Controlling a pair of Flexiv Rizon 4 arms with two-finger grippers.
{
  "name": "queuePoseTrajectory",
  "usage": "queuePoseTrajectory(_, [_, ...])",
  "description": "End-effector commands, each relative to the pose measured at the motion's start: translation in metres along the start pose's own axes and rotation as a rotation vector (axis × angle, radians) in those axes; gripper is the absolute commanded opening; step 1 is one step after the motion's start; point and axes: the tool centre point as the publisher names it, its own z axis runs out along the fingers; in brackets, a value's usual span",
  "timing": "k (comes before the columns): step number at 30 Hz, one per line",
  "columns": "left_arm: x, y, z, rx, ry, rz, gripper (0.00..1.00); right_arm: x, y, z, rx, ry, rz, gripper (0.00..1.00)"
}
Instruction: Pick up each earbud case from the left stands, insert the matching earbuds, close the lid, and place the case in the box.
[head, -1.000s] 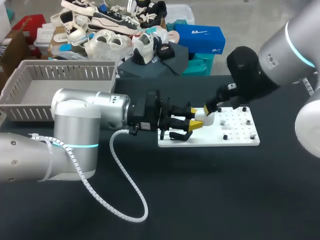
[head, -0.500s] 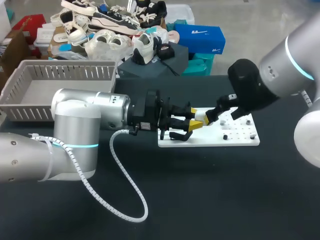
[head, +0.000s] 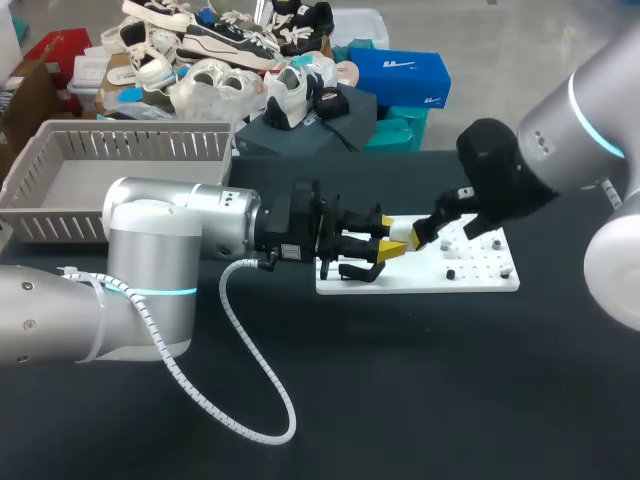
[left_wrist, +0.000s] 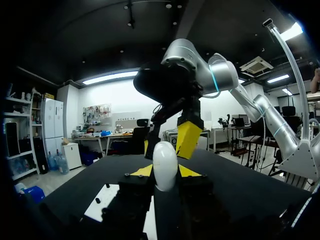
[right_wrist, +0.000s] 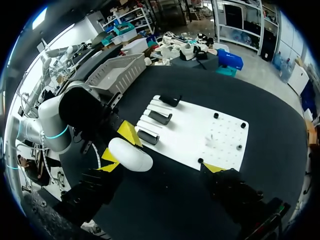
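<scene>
Head view, with both wrist views. Your left arm came in from the left side of the black table (head: 400, 390). It lay low over the table, with its left gripper (head: 392, 241) above the left end of the white board (head: 430, 277).

That gripper was closed on the white earbud case (left_wrist: 165, 161). One yellow tip pressed each side of the case, so the fingers (left_wrist: 189, 171) stood only as far apart as the case is wide. The rounded end of the case stuck out ahead of the tips. Its lid was down.

Your right arm came in from the right, and its right gripper (head: 418, 233) met the case from the opposite side. In the right wrist view its fingers were spread wide. The case (right_wrist: 131, 154) lay between them, close to one finger and well apart from the other, so this gripper (right_wrist: 160, 166) had hold of nothing.

Three dark stands (right_wrist: 161, 117) sat in a row on the left part of the board. All three were bare, and the case was held just to the right of them. Small dark pegs (right_wrist: 216, 115) dotted the right part of the board.

The grey slatted box (head: 60, 160) stood at the far left of the table, well apart from the case and both grippers. A coiled white cable (head: 250, 400) hung from your left arm and looped over the near table.
</scene>
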Motion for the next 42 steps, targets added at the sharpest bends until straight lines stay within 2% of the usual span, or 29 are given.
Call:
queuePoseTrajectory(1, [0.001,0.000,0.000,0.002,-0.002,0.001,0.00,-0.002,-0.003,-0.003,0.002,0.000,0.004,1.00])
queuePoseTrajectory(9, [0.001,0.000,0.000,0.002,-0.002,0.001,0.00,-0.008,-0.002,-0.007,-0.002,-0.009,-0.001,1.00])
queuePoseTrajectory(16, [0.001,0.000,0.000,0.002,-0.002,0.001,0.00,-0.024,-0.008,-0.010,0.019,-0.013,-0.023,1.00])
queuePoseTrajectory(22, [0.001,0.000,0.000,0.002,-0.002,0.001,0.00,-0.028,-0.014,-0.026,0.090,-0.019,-0.032,1.00])
queuePoseTrajectory(27, [0.001,0.000,0.000,0.002,-0.002,0.001,0.00,-0.015,-0.029,-0.043,0.241,0.022,-0.022,1.00])
queuePoseTrajectory(32, [0.001,0.000,0.000,0.002,-0.002,0.001,0.00,0.006,-0.046,-0.052,0.383,0.088,0.012,1.00])
queuePoseTrajectory(35, [0.001,0.000,0.000,0.002,-0.002,0.001,0.00,0.017,-0.054,-0.051,0.435,0.136,0.028,1.00])
queuePoseTrajectory(42, [0.001,0.000,0.000,0.002,-0.002,0.001,0.00,0.039,-0.075,-0.035,0.490,0.238,0.069,1.00])
